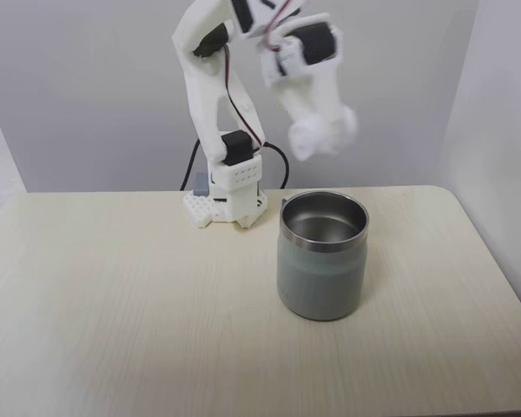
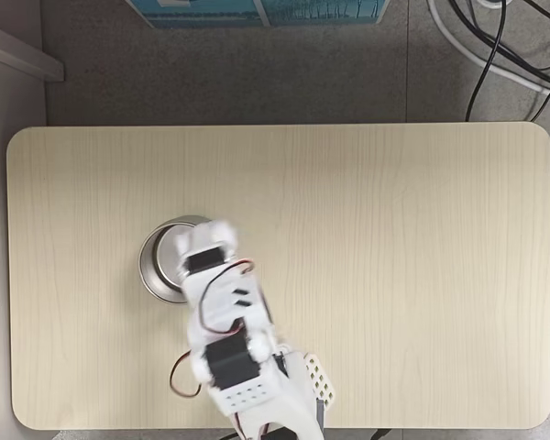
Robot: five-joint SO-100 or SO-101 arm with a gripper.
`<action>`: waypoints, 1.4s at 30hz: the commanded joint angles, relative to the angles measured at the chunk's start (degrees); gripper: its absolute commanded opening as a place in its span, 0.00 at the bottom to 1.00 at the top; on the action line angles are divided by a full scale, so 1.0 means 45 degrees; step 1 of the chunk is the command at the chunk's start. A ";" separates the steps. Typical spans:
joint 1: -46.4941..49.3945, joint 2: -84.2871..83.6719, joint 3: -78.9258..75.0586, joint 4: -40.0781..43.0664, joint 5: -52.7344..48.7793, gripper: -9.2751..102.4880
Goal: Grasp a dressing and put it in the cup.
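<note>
The cup [image 1: 322, 269] is a wide steel tumbler with a shiny rim, standing on the table right of the arm's base. In a fixed view from above, the cup [image 2: 156, 266] is left of the table's centre, its right side covered by the arm. My gripper [image 1: 324, 132] hangs blurred in the air above the cup's rim, pointing down. From above, the gripper [image 2: 202, 243] sits over the cup's right edge. The white tip is smeared by motion, so I cannot tell whether it holds the dressing. No dressing can be made out on the table.
The arm's white base [image 1: 227, 195] is bolted near the table's back edge, with cables trailing behind it. In the view from above, the base [image 2: 257, 390] is at the table's lower edge. The wooden tabletop [image 2: 394, 275] stretches wide to the right of the cup.
</note>
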 commanded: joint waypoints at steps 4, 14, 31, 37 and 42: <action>-0.0859 0.0938 -0.0684 -0.0293 -0.1016 0.09; -0.0078 0.0938 -0.3594 -0.1367 -0.2852 0.09; 0.0039 -0.0273 -0.4609 -0.1367 -0.3281 0.34; -0.0234 -0.0273 -0.4668 -0.1309 -0.3164 0.34; -0.0449 -0.0332 -0.4746 -0.1289 -0.3066 0.34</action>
